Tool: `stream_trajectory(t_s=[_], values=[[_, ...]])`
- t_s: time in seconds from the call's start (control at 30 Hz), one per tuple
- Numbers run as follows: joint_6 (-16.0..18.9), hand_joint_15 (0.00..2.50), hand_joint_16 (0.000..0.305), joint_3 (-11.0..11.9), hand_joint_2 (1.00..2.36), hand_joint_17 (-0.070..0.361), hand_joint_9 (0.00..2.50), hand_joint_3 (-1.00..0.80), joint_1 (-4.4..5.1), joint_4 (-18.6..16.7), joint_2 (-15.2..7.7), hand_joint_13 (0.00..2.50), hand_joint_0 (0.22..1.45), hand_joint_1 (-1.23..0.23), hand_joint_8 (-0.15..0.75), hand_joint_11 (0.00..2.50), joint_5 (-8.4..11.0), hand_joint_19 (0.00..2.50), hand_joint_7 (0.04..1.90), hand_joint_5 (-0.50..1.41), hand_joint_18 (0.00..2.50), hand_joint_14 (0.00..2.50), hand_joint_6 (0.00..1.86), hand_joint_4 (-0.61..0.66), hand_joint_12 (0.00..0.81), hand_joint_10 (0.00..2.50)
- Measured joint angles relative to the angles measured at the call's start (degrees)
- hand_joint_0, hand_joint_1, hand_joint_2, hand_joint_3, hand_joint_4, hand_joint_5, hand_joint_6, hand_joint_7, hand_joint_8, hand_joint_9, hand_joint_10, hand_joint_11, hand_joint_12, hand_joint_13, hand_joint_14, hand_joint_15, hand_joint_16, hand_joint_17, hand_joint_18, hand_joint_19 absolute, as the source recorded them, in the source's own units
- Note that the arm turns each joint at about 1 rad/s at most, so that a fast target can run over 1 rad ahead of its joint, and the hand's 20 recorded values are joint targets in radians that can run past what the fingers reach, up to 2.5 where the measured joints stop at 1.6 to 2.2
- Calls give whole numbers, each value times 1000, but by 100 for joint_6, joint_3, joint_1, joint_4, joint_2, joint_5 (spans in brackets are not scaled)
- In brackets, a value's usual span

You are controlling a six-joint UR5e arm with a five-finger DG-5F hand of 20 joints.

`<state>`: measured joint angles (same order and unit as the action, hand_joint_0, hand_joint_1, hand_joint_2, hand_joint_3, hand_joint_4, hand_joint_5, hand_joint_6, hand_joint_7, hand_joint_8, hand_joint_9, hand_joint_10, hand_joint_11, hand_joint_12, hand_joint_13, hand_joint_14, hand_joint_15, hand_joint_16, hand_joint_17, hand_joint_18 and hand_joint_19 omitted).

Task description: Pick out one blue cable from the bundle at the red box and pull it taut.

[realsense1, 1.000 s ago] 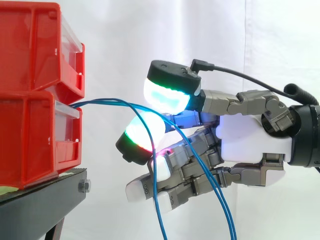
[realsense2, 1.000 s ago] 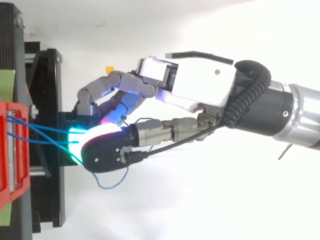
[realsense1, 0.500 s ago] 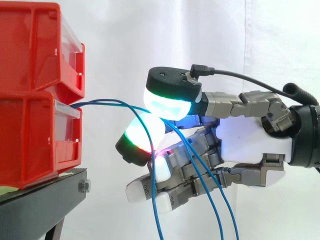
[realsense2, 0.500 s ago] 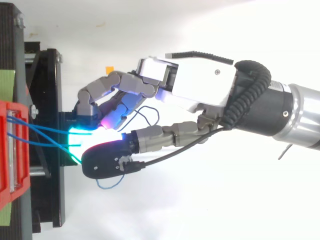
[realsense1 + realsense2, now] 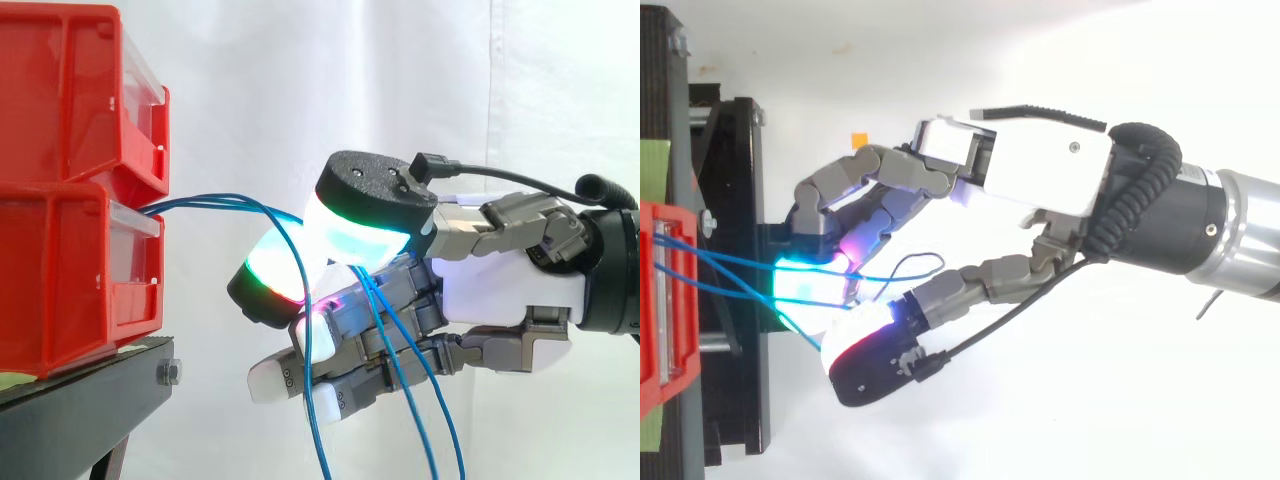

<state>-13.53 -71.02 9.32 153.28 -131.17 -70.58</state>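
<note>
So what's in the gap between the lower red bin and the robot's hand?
Only blue cables: in the side view they leave the lower red bin and arc across to the hand, with nothing else in that stretch.

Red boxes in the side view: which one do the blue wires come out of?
The lower red box: the blue cables emerge over its clear front edge, just under the upper red box.

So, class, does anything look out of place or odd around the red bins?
Nothing is damaged or spilled. The blue cables leaving the lower red bin sag loosely across the hand, several together, none taut.
</note>
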Motion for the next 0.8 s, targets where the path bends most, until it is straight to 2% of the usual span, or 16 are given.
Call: stream_trajectory(t_s=[0.1, 0.2, 0.33, 0.5, 0.7, 0.8], values=[[0, 235, 53, 0, 1000, 120, 906, -500, 0, 0, 0, 720, 526, -593, 259, 573, 0, 455, 978, -188, 633, 10, 890, 153, 340, 17], [0, 238, 54, 0, 1000, 121, 934, -500, 0, 0, 2, 736, 522, -487, 264, 580, 0, 471, 1000, -180, 653, 9, 879, 150, 340, 20], [0, 247, 50, 0, 1000, 113, 964, -500, 0, 0, 1, 735, 598, -387, 248, 591, 0, 490, 1036, -174, 623, 10, 869, 119, 321, 19], [0, 254, 50, 0, 1020, 113, 955, -254, 0, 0, 2, 737, 597, -512, 261, 590, 0, 506, 1066, -171, 616, 10, 874, 107, 326, 19], [0, 257, 51, 0, 1021, 115, 921, -155, 0, 0, 0, 725, 596, -677, 262, 592, 0, 504, 1090, -179, 614, 10, 887, 119, 332, 21], [0, 260, 51, 0, 1021, 116, 904, -171, 0, 0, 0, 717, 603, -735, 259, 590, 0, 497, 1078, -183, 601, 12, 890, 113, 333, 22]])
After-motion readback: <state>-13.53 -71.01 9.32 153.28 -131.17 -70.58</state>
